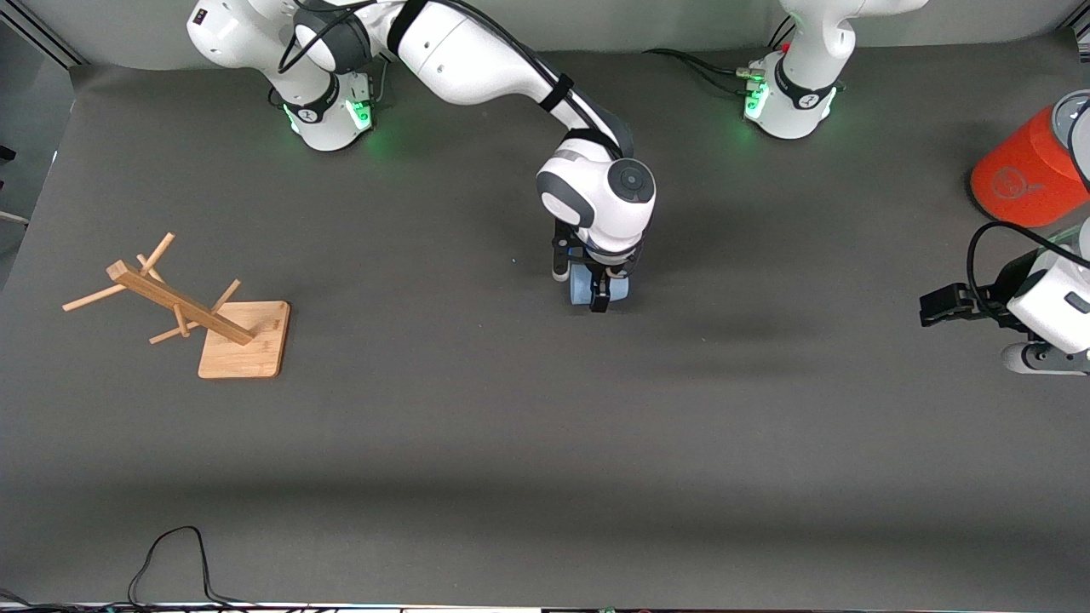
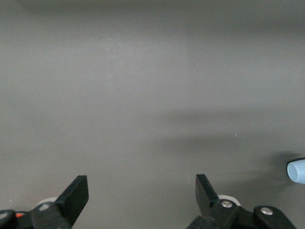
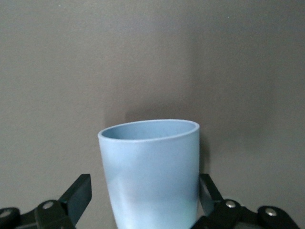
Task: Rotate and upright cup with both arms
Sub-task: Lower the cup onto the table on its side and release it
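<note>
Cup (image 3: 150,174) sits between right end effector's (image 3: 143,200) parted fingers.

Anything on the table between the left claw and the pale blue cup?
Nothing: the front view shows only bare grey tabletop between the left claw and the small pale blue plastic cup.

A robotics lab workstation, seen from above. A wide table (image 1: 477,443) is covered in plain dark grey matting. Two white jointed robot arms are bolted along one edge, their round bases (image 1: 328,115) glowing green, with black cables (image 1: 694,64) running to them. The few props look like test objects: a wooden peg rack (image 1: 192,311) toward the right arm's end of the table and an orange cylinder (image 1: 1026,166) at the left arm's end.
</note>
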`<action>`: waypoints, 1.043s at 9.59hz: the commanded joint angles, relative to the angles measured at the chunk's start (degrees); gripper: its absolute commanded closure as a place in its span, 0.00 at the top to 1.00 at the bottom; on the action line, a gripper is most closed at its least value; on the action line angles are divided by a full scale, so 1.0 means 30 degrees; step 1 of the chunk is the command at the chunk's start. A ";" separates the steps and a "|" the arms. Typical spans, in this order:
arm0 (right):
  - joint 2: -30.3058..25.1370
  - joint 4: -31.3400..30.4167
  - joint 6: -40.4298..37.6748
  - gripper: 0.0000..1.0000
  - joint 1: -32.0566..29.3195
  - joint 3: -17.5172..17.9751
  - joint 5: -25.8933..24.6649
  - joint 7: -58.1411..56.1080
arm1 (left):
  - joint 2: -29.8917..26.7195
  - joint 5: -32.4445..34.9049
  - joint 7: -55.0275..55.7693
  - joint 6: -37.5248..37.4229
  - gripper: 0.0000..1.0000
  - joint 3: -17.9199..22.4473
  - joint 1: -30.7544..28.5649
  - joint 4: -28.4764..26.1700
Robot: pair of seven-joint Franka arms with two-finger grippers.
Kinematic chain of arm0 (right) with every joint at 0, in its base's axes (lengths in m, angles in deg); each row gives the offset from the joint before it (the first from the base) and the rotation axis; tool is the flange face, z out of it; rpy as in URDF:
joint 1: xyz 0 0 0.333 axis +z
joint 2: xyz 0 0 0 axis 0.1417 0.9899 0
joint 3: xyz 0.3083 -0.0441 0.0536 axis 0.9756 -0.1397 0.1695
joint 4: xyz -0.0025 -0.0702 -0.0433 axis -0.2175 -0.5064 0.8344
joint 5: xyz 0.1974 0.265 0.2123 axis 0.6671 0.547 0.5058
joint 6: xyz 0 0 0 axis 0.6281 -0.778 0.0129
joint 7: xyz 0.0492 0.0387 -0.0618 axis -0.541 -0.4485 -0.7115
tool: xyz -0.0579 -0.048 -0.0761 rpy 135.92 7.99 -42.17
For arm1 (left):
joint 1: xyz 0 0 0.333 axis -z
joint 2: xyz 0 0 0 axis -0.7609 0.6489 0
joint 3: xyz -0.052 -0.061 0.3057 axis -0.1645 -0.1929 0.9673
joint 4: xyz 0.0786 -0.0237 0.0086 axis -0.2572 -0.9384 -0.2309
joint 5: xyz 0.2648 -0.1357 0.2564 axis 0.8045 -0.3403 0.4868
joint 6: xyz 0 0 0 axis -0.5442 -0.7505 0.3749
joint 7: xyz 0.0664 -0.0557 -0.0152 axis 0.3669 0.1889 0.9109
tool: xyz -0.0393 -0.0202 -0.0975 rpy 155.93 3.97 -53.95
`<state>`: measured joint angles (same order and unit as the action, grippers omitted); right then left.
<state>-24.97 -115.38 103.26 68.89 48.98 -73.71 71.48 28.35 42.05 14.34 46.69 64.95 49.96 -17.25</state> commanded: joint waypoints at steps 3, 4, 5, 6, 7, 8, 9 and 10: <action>-0.2799 -0.0182 -0.3568 1.00 -0.0063 -0.0032 -0.0071 -0.0805 | 0.0046 -0.0143 -0.0258 0.0034 1.00 0.0128 0.0097 0.0088; -0.3503 -0.0212 -0.4768 1.00 -0.0093 -0.0061 -0.0070 -0.1245 | 0.0075 -0.0172 -0.0258 0.0034 1.00 0.0128 0.0097 0.0088; -0.4438 -0.0357 -0.6172 1.00 -0.0325 -0.0061 -0.0070 -0.2496 | 0.0047 -0.0317 -0.0258 0.0034 1.00 0.0128 0.0097 0.0088; -0.5433 -0.0532 -0.7810 1.00 -0.0849 -0.0090 -0.0041 -0.4452 | 0.0046 -0.0347 -0.0258 0.0034 1.00 0.0128 0.0097 0.0117; -0.6487 -0.0795 -0.8842 1.00 -0.1406 -0.0148 0.0104 -0.6299 | 0.0046 -0.0348 -0.0258 0.0034 1.00 0.0128 0.0126 0.0118; -0.7571 -0.1175 -0.9809 1.00 -0.2136 -0.0178 0.0106 -0.8290 | 0.0046 -0.0348 -0.0258 0.0034 1.00 0.0128 0.0126 0.0118; -0.8568 -0.1411 -1.0892 1.00 -0.3101 -0.0207 0.0106 -1.0717 | 0.0046 -0.0348 -0.0229 0.0034 1.00 0.0128 0.0126 0.0118; -0.9361 -0.1500 -1.1831 1.00 -0.4212 -0.0208 0.0106 -1.3119 | 0.0046 -0.0348 -0.0229 0.0034 1.00 0.0128 0.0126 0.0118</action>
<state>-48.21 -115.96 69.73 59.37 47.98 -73.66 39.74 28.43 41.64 14.34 46.69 64.93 49.95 -17.29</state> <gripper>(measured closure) 0.000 0.000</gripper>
